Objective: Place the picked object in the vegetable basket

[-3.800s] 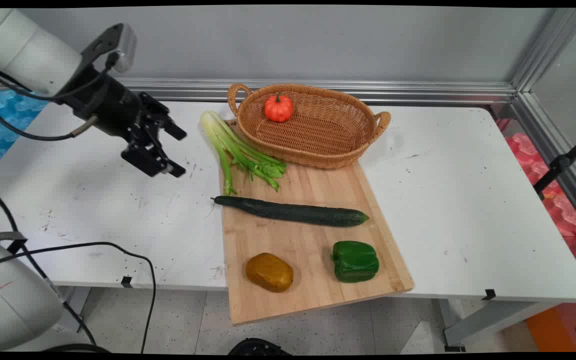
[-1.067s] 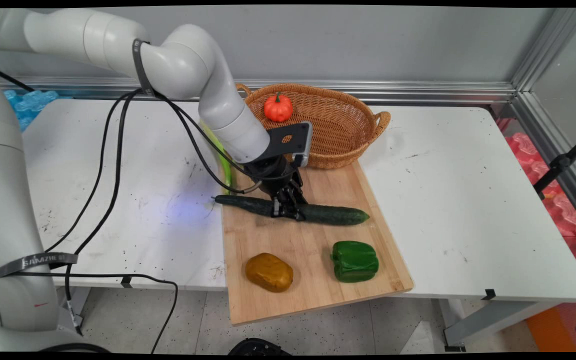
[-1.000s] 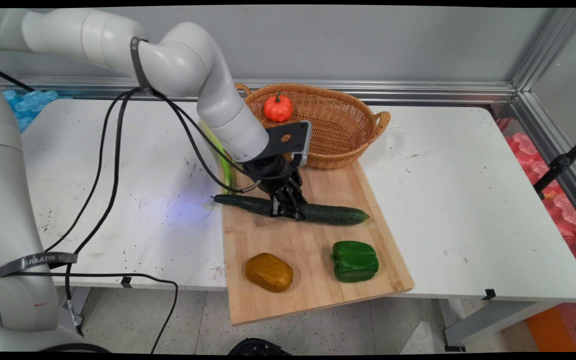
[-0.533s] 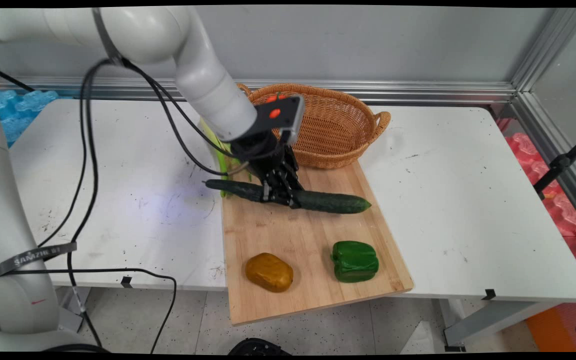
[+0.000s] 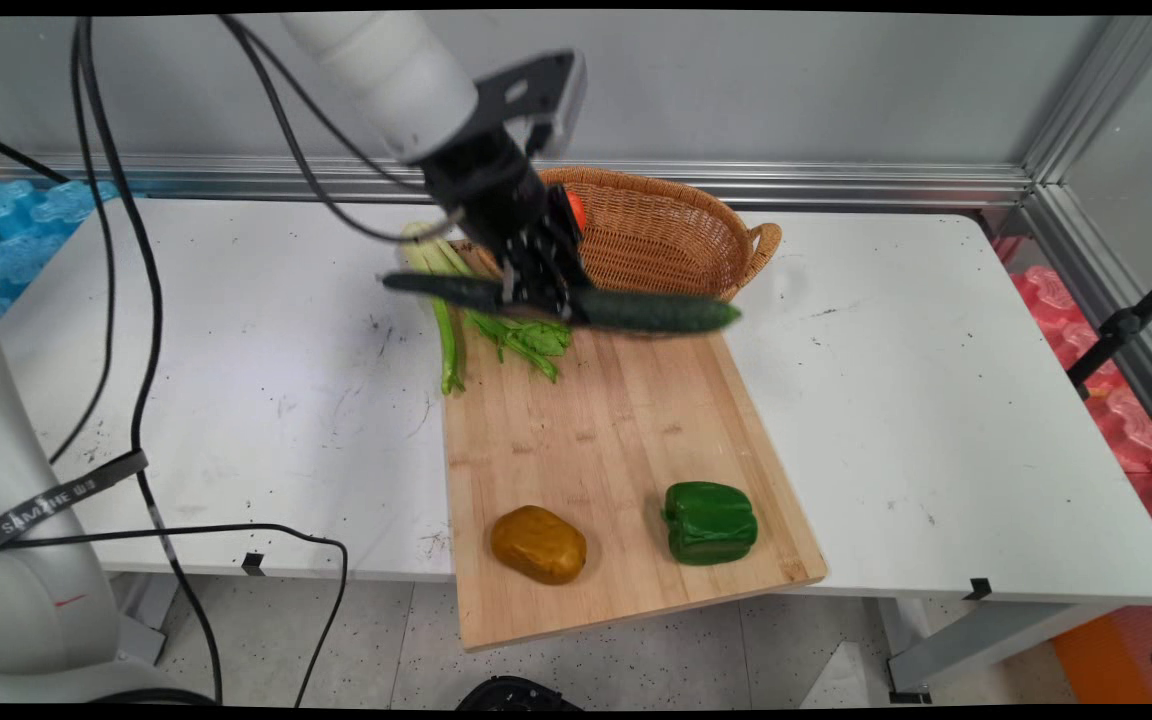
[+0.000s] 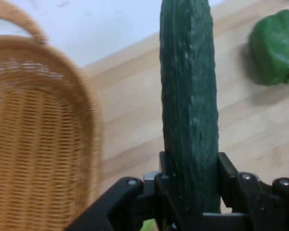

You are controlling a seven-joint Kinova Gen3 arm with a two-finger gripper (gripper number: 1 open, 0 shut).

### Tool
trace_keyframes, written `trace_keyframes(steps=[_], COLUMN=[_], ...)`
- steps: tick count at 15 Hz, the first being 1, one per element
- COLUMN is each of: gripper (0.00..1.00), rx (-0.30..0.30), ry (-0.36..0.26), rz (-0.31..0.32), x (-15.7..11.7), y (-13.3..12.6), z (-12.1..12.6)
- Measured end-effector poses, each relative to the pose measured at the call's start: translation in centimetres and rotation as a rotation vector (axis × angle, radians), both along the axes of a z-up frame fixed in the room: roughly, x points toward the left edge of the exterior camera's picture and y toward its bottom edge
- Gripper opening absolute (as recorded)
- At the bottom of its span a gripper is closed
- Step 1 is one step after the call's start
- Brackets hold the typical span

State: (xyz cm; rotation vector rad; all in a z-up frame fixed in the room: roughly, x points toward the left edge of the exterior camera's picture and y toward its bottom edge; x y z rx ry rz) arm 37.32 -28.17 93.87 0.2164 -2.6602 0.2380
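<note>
One cucumber hung level above the cutting board, jaws clamped around its middle, just before the wicker basket. Celery lay beneath; potato and green pepper sat near the board's front edge

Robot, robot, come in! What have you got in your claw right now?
Gripper shut on cucumber, gripped mid-length. Cucumber in the air, level, above cutting board. Basket just behind; celery below.
</note>
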Motion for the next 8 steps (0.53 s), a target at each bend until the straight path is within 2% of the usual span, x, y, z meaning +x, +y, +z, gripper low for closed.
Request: trace_keyframes(steps=[5,8], gripper=[0.00,0.00], rx=[-0.066,-0.098], ry=[-0.036,-0.056], rz=[0.028,0.046], x=[2.8,4.2], y=[-3.7,-6.5], z=[3.0,3.7])
